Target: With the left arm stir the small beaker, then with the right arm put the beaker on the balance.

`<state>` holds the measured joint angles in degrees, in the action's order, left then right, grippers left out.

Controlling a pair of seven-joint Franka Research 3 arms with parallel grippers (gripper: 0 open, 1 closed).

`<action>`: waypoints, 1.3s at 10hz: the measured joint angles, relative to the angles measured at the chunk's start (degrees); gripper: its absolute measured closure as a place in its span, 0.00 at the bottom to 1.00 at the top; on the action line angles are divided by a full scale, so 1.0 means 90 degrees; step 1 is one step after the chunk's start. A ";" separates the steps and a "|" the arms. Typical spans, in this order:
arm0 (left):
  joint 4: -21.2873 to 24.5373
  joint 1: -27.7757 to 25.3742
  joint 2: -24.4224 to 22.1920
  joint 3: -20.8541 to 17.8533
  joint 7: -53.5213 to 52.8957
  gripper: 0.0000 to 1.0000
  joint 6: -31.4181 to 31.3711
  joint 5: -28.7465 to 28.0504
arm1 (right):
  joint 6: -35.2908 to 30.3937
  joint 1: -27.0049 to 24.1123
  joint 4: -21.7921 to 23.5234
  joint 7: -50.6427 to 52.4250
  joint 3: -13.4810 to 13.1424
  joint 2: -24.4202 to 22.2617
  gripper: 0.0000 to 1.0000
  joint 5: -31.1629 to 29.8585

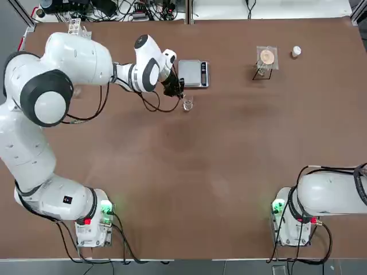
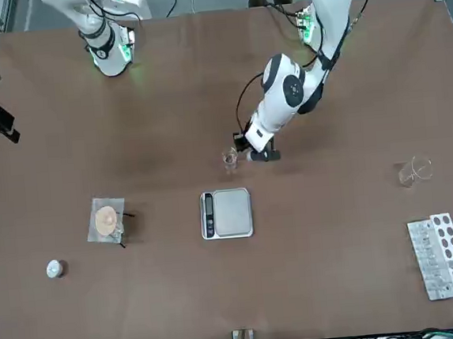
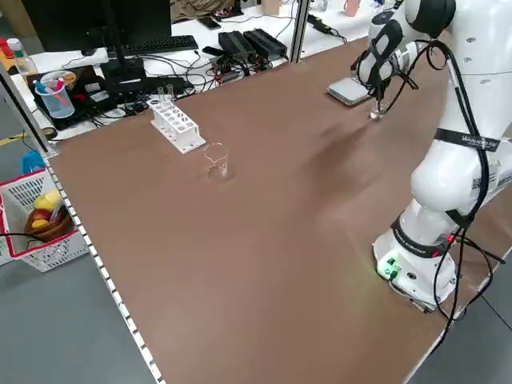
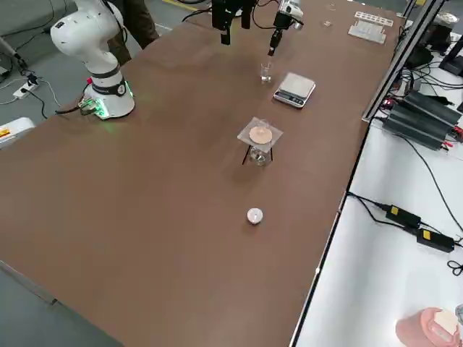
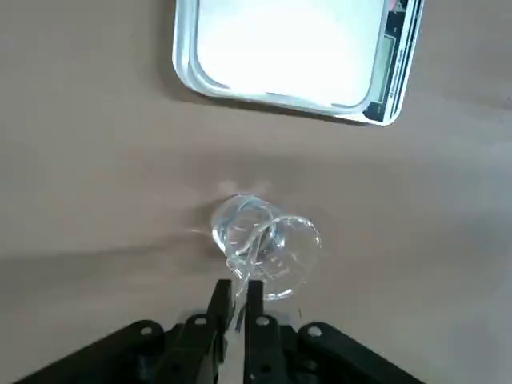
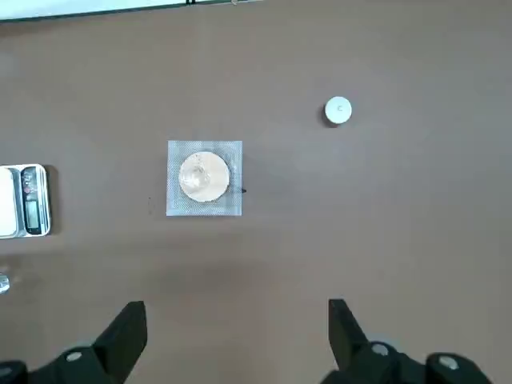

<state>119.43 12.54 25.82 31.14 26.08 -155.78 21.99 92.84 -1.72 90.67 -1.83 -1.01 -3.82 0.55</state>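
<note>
Right arm [image 1: 330, 195] parked at its base on the near edge of the table [image 1: 229, 160]; right gripper [image 6: 236, 336] hangs high, fingers spread wide, nothing between them.

Left arm [image 1: 69, 86] reaches far across the table. Left gripper [image 5: 238, 300] points down just above the small beaker [image 5: 264, 244], fingers pinched nearly together on a thin clear rod [image 5: 252, 248]. The rod runs from the fingertips down into the beaker's mouth.

Small beaker: tiny clear glass cylinder, upright on the brown tabletop, open top, rim catching light. Contents cannot be made out.

Just beyond it, not touching, the balance [image 1: 193, 73]: flat grey body, square silver plate, dark control strip on one side. Plate bare.

Farther right, a mesh square on a small stand [image 1: 266, 59] with a round tan disc on it, and a small white cap [image 1: 296, 51]. At the far left corner, a larger glass beaker [image 2: 414, 171] and a white tube rack [image 2: 442, 255].
</note>
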 joint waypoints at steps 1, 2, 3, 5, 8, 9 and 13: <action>-0.0014 0.0018 -0.0001 0.0005 0.0002 0.89 -0.0003 0.0000 | 0.0000 0.0000 0.0000 0.0000 0.0005 0.0000 0.00 0.0000; -0.0032 0.0026 -0.0002 0.0016 0.0003 0.91 -0.0014 0.0002 | 0.0000 0.0000 0.0000 0.0000 0.0007 0.0000 0.00 0.0000; -0.0046 0.0029 -0.0002 0.0019 0.0005 0.92 -0.0018 0.0004 | 0.0005 0.0000 0.0000 0.0000 0.0008 0.0000 0.00 0.0000; -0.0046 0.0028 -0.0002 0.0014 0.0007 0.92 -0.0018 0.0005 | 0.0046 -0.0001 0.0000 0.0000 0.0008 0.0000 0.00 0.0000; -0.0056 0.0022 -0.0002 0.0007 0.0140 0.92 -0.0019 0.0005 | 0.0078 -0.0005 0.0000 0.0000 0.0008 0.0000 0.00 0.0000; -0.0069 0.0022 -0.0003 0.0006 0.0248 0.92 -0.0019 0.0005 | 0.0086 -0.0006 0.0000 0.0000 0.0008 0.0000 0.00 0.0000; -0.0104 0.0029 -0.0069 0.0016 0.0644 0.92 0.0000 0.0005 | 0.0105 -0.0006 0.0000 0.0000 0.0009 0.0000 0.00 0.0005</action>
<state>118.50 12.81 25.19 31.28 31.88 -155.78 22.03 93.78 -1.77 90.66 -1.83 -0.93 -3.82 0.59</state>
